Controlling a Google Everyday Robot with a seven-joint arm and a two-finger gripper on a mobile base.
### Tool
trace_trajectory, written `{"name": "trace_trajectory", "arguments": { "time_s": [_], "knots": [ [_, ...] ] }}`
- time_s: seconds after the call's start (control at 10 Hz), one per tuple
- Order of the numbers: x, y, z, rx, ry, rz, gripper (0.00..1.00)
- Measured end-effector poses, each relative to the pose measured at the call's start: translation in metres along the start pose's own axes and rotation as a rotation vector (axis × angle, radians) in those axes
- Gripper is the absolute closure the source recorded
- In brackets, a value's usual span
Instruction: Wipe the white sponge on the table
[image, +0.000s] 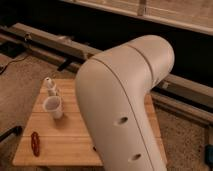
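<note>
Fingers: not visible anywhere in the camera view, so whether they are wide, narrow or holding anything cannot be told. The gripper itself is out of sight.

Arm (125, 110): one large, smooth white link fills the centre and right of the view. It rises from the lower edge, bends at a rounded elbow near the top right, and shows two small dark holes on its lower face. It stands just to the right of the white cup (54, 107) and covers the middle of the bench (70, 140).

Bench: light wood, plank top, seen at an angle. Its left half is exposed, and a strip of its right edge shows past the arm.

White cup: upright on the bench's left half, mouth open to the top.

Directly behind the cup, touching or nearly so, is a small pale bottle-like object (49, 86), upright; its details are too soft to name.

In front of the cup and a little to its left, near the bench's front corner, lies a narrow red-and-dark packet (35, 143), flat on the wood.

White sponge: not seen on the exposed wood around the cup; its place cannot be told, since the arm hides much of the bench.

Well behind the cup, a long grey rail (55, 42) runs along the speckled floor (20, 85) from upper left towards the right.
</note>
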Motion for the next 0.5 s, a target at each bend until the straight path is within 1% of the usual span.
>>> {"name": "trace_trajectory", "arguments": {
  "time_s": [0.2, 0.5],
  "knots": [
    [-0.005, 0.005, -0.002, -0.036, -0.012, -0.042, 1.0],
    [-0.009, 0.022, -0.005, -0.102, -0.029, -0.184, 1.0]
  ]
}}
